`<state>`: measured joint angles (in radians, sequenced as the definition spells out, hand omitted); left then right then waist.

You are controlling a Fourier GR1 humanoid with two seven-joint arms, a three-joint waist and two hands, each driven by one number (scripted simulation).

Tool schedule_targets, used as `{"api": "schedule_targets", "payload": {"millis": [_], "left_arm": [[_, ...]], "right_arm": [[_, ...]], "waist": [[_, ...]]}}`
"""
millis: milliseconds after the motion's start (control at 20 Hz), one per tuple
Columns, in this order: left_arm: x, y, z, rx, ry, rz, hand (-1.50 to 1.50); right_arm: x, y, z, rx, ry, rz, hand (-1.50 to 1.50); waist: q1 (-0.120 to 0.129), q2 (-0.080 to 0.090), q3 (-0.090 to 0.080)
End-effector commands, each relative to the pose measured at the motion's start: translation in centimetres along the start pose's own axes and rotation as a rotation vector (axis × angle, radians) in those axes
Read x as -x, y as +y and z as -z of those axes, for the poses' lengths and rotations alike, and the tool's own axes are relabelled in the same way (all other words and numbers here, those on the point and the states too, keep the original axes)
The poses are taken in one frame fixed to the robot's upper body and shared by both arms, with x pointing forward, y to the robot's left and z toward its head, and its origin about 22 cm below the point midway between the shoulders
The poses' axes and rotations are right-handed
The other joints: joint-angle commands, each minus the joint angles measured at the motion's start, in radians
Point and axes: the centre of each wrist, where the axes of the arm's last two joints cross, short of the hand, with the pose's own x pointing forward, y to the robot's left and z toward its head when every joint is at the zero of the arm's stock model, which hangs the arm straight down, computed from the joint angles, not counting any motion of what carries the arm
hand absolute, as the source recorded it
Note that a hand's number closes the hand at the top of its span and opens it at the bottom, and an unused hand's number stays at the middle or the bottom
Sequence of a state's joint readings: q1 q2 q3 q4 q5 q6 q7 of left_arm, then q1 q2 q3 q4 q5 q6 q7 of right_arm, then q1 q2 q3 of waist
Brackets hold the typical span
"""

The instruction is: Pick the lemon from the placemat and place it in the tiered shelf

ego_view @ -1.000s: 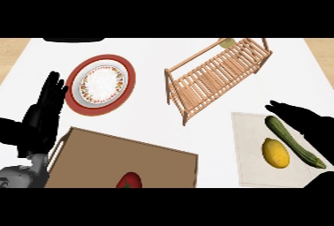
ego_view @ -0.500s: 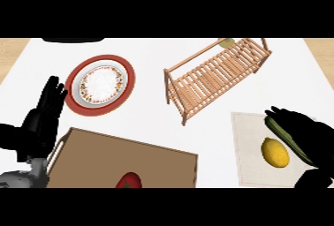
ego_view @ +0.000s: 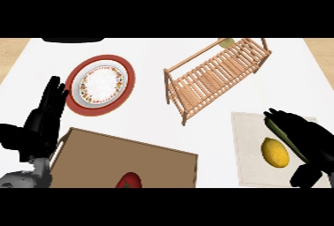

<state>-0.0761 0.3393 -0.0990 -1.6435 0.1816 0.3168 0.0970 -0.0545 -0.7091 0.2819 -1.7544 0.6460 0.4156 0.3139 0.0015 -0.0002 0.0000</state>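
The yellow lemon [ego_view: 275, 152] lies on a pale placemat [ego_view: 251, 170] at the lower right. My right hand [ego_view: 308, 137] hovers just right of the lemon, fingers straight and open, thumb [ego_view: 304, 175] below; it covers most of a green vegetable [ego_view: 272, 126] beside the lemon. The wooden tiered shelf [ego_view: 214, 74] lies slanted at the upper middle, apart from the mat. At the left edge my left hand [ego_view: 40, 123] rests open, fingers up.
A red-rimmed plate [ego_view: 99, 84] holding a smaller white plate sits at the upper left. A brown cardboard box [ego_view: 124, 158] with a red item [ego_view: 128, 180] inside fills the lower left. A small olive object [ego_view: 226, 43] shows behind the shelf.
My right hand has moved down and toward the lemon, now covering most of the green vegetable. The left hand has drifted slightly down.
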Motion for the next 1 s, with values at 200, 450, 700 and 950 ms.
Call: {"api": "schedule_targets", "payload": {"millis": [200,450,700,950], "left_arm": [[-1.6,0.8,0.0,0.001,0.004,0.002,0.0],[-0.5,-0.3,-1.5,0.013,0.015,-0.015,0.0],[-0.6,-1.1,-0.9,-0.01,0.001,0.01,0.0],[-0.5,1.1,-1.1,0.003,-0.009,-0.001,0.0]], "right_arm": [[1.0,3.4,0.7,0.007,-0.015,0.011,-1.5],[0.8,2.2,3.3,0.016,-0.053,0.048,-1.5],[0.2,5.8,3.2,0.003,-0.052,0.024,-1.5],[1.4,5.0,3.4,-0.037,-0.024,0.032,-1.5]], "waist": [[-0.002,-0.001,0.0],[0.004,0.0,0.0],[0.0,0.0,0.0],[0.0,0.0,0.0]]}}
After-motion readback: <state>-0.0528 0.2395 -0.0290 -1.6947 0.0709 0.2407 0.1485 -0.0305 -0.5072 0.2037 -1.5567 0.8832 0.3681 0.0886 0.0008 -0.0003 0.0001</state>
